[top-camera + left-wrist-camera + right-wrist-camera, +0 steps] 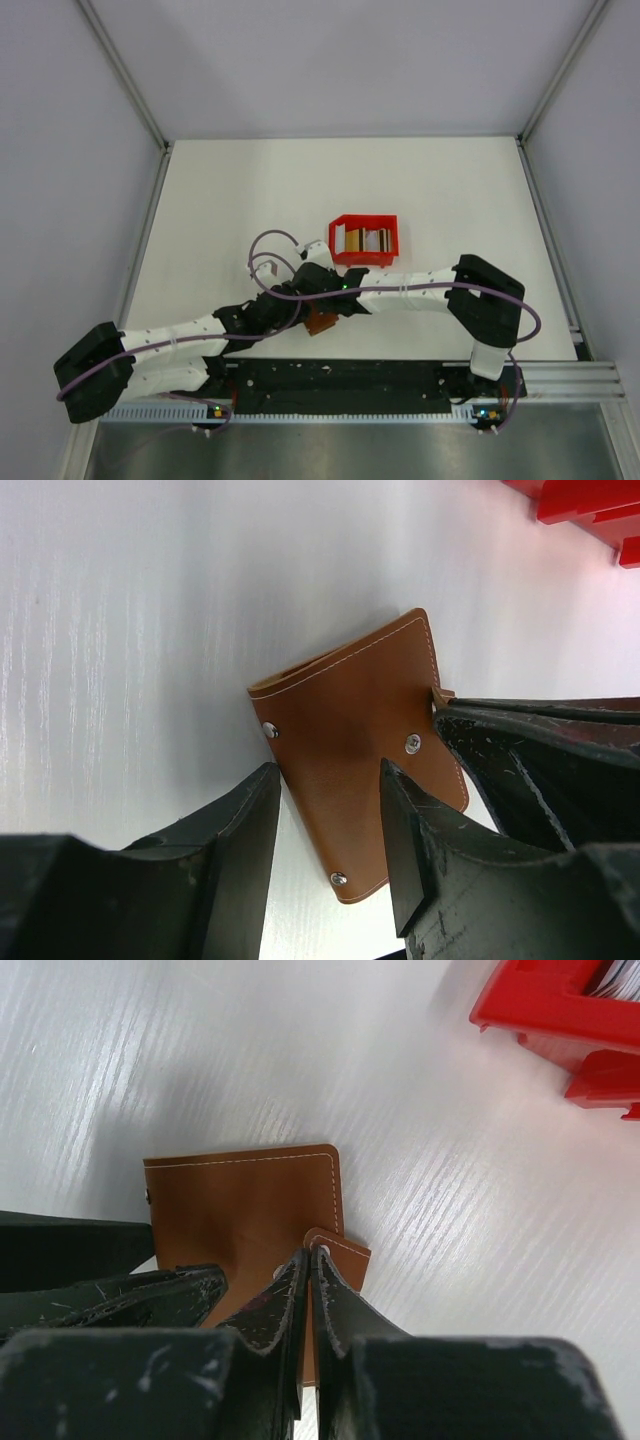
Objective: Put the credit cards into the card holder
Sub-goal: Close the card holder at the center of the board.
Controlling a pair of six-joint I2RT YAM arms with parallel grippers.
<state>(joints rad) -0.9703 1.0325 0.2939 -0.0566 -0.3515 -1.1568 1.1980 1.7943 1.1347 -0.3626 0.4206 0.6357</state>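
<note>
Just in front of the red bin [362, 257], on its side toward the arm bases, the card holder [345, 730] is lying folded shut and flat on the white table [250, 190], its brown cover with pale stitching and 3 metal studs [412, 743] facing up. Well inside the red bin, the credit cards [362, 239] are standing as a row of tan-gold and whitish edges; how many there are cannot be told. Both arms are reaching in toward the red bin and meeting over the card holder. The left gripper [328, 780] is hanging spread, its 2 black fingers [245, 840] straddling the end of the card holder farther from the red bin, with brown leather showing in the gap between them; whether the fingers are touching the cover cannot be told. The right gripper [308, 1255] is sitting with its jaws pressed together right at the small closing tab [345, 1252], on the edge of the card holder that is nearer the red bin. Its tips are meeting the tab, though whether the tab is caught between them cannot be told.
</note>
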